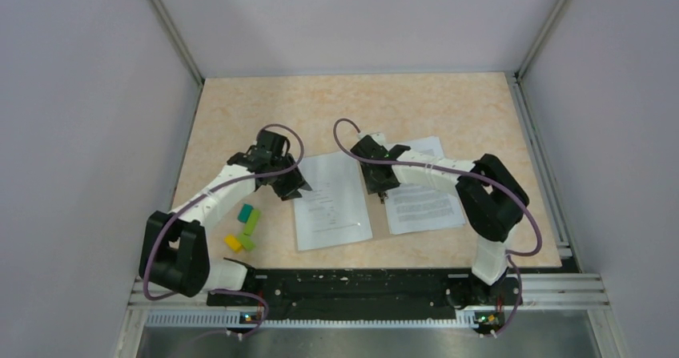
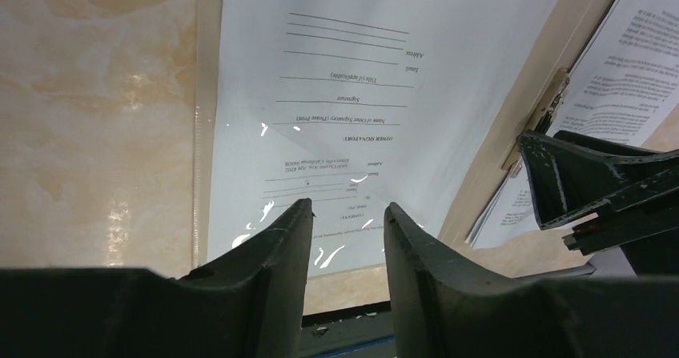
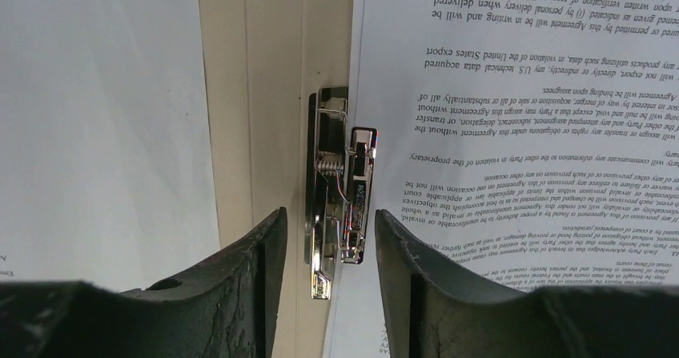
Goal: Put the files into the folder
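Note:
The tan folder [image 1: 378,216] lies open on the table, with its metal clip [image 3: 336,182] at the spine. A white printed sheet [image 1: 331,202] lies flat left of the spine. A few more printed sheets [image 1: 420,186] lie right of it, their edge under the clip. My left gripper [image 1: 293,188] is open and empty, low over the left sheet's [image 2: 352,94] far left corner. My right gripper [image 1: 383,185] is open and empty, with the clip between its fingers [image 3: 400,254]. The right sheets [image 3: 520,134] show dense text.
Small teal, green and yellow blocks [image 1: 247,226] lie on the table left of the folder, beside the left arm. The black rail [image 1: 352,282] of the arm bases runs along the near edge. Grey walls close the table on three sides.

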